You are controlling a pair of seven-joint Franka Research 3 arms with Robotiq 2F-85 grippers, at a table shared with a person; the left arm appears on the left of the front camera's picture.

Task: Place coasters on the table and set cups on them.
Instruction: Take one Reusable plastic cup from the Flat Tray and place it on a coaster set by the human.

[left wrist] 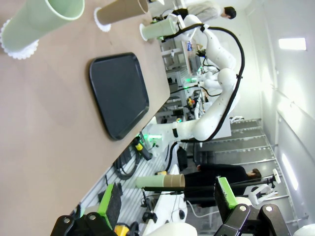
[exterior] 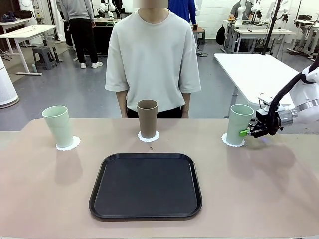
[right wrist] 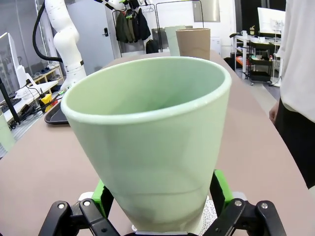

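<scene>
On the tan table [exterior: 259, 189], three cups each stand on a lacy white coaster. At the left is a pale green cup [exterior: 59, 126] on its coaster [exterior: 69, 145]. The brown cup [exterior: 147, 118] stands mid-table on another coaster [exterior: 149, 138]. At the right is the second green cup [exterior: 239, 124] [right wrist: 152, 142] on its coaster [exterior: 229, 142]. My right gripper [exterior: 247, 132] [right wrist: 160, 194] is open, with its green pads [right wrist: 220, 189] on either side of that cup's lower wall. My left gripper [left wrist: 167, 196] hangs open at the table's left side, holding nothing.
A black rounded tray [exterior: 145, 185] [left wrist: 119, 93] lies empty at the table's front middle. A person [exterior: 152, 59] stands at the far edge behind the brown cup, one hand hanging in sight. White tables and other people are farther back.
</scene>
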